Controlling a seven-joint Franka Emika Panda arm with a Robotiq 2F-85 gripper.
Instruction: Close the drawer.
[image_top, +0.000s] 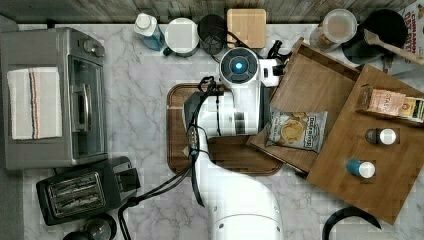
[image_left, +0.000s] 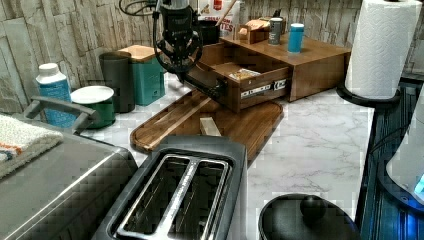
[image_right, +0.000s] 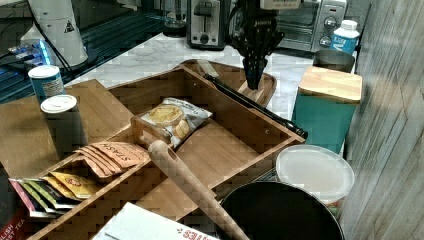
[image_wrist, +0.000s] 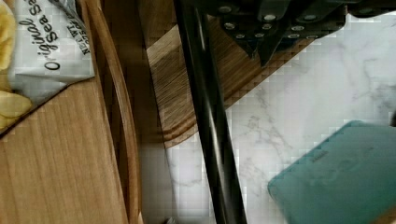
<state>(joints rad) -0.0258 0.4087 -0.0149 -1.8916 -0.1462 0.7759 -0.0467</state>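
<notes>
The drawer (image_top: 310, 85) stands pulled out of its wooden cabinet, over the round-cornered cutting board (image_top: 175, 130). A bag of chips (image_top: 295, 131) lies in it. In the right view the drawer (image_right: 225, 145) has a black bar handle (image_right: 250, 102) along its front wall. My gripper (image_right: 252, 82) hangs fingers-down just outside that front, beside the handle and above the cutting board (image_right: 262, 87). In the wrist view the gripper (image_wrist: 261, 51) is shut on nothing, right next to the handle (image_wrist: 210, 130). The left view has the gripper (image_left: 184, 75) at the drawer's front (image_left: 260, 87).
A teal canister (image_top: 246, 27) with a wooden lid stands close behind the gripper. The cabinet top (image_top: 380, 165) carries bottles and tea packets. A toaster oven (image_top: 50, 95) and toaster (image_top: 85, 192) fill the top view's left. A paper towel roll (image_left: 382, 45) is at the left view's right.
</notes>
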